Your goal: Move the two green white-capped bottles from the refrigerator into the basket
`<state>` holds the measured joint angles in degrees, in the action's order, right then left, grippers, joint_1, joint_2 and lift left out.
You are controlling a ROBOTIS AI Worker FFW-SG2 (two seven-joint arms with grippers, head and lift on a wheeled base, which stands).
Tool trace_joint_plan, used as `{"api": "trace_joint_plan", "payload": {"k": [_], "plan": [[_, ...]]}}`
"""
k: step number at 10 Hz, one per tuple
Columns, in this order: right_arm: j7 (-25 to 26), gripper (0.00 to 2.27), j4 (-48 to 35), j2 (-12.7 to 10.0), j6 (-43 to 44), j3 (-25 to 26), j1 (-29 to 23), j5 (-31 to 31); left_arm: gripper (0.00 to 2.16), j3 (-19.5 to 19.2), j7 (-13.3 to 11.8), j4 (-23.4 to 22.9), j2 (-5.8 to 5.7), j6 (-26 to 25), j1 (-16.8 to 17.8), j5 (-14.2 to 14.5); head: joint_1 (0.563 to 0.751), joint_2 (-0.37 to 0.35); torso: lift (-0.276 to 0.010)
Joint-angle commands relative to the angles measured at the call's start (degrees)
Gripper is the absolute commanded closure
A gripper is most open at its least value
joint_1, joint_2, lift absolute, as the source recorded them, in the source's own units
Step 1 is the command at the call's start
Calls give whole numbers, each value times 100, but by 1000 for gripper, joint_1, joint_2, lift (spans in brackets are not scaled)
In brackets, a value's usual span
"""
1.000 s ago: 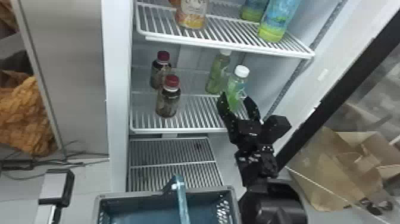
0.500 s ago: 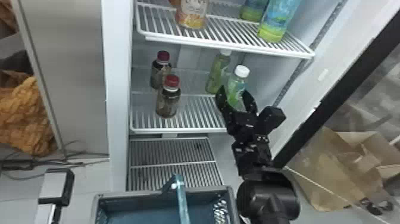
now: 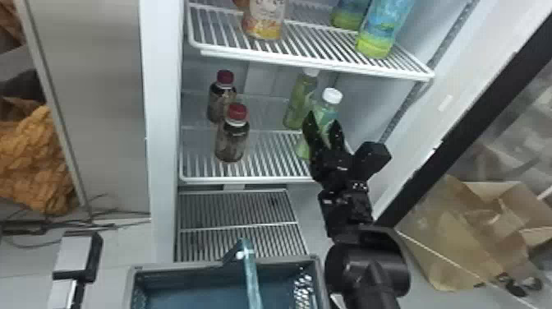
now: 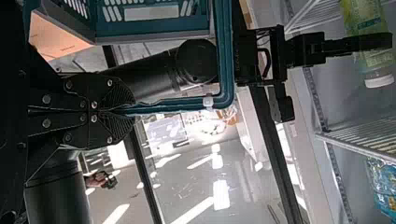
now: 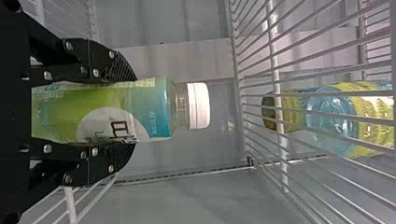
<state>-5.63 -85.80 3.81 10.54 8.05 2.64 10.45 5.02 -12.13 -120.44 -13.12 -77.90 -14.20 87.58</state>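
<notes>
Clamping front green bottle [image 5: 102, 112], right end effector [image 3: 323, 120] partly hiding it, left end effector [image 4: 128, 109] gripping cropped basket's [image 3: 197, 266] handle [image 3: 251, 275]

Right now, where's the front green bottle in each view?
Head view: front green bottle, right of centre on the refrigerator's lower white shelf, partly behind the right gripper.
Left wrist view: front green bottle, beyond the basket handle, crossed by the right gripper.
Right wrist view: front green bottle, close up between the fingers.
Shared landmark: right gripper.
</notes>
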Motion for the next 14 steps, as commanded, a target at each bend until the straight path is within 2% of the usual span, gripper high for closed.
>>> {"api": "trace_joint_plan", "payload": {"k": [1, 4, 6, 9, 14], "plan": [[0, 846, -103, 14, 29, 29, -66, -5, 1134, 1, 0, 14, -7, 0, 0, -6, 695, -350, -263], [-9, 854, -736, 41, -55, 29, -390, 178, 1134, 35, 0, 28, -7, 0, 42, 6, 695, -350, -263], [-35, 854, -1523, 102, -463, -28, -756, 327, 1134, 35, 0, 28, -7, 0, 42, -6, 695, -350, -263], [-308, 854, -2480, 111, -1588, 178, -1276, 601, 1134, 35, 0, 28, -7, 14, 28, 6, 695, -350, -263], [-466, 854, -3759, 120, -2334, 281, -2077, 944, 1134, 35, 0, 28, -7, 14, 14, -6, 695, -350, -263]]}}
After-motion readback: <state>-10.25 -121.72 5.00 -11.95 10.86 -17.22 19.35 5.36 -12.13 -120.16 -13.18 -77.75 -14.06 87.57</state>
